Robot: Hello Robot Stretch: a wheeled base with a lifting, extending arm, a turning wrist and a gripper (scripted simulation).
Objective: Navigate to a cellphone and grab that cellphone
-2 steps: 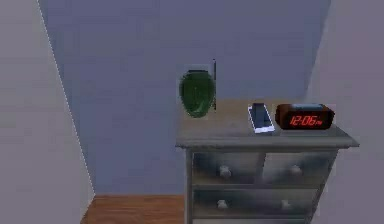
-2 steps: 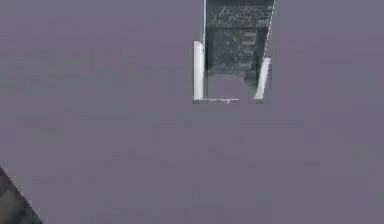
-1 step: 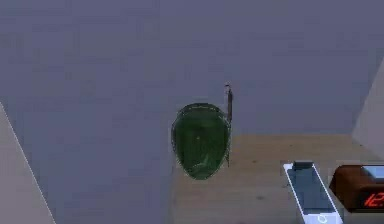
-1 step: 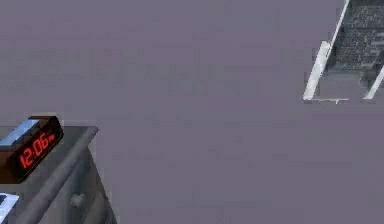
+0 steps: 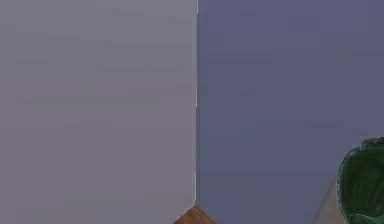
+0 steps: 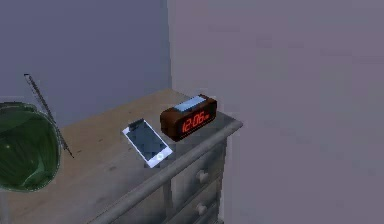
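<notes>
Arrival seems done: the phone (image 6: 148, 143) lies on the surface (image 6: 95, 182) beside the clock (image 6: 189, 116), so next comes the reach, though I cannot tell the claw's state.

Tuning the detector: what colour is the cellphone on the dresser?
The cellphone is white to pale grey, best seen in the arm side view.

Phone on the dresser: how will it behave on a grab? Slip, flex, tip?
The phone looks like a thin flat slab, so probably stiff and light. Lying flat on the dresser, it should not tip or roll, but may slide if pushed, perhaps into the clock beside it. Its pale glossy face looks slippery and likely fragile.
</notes>
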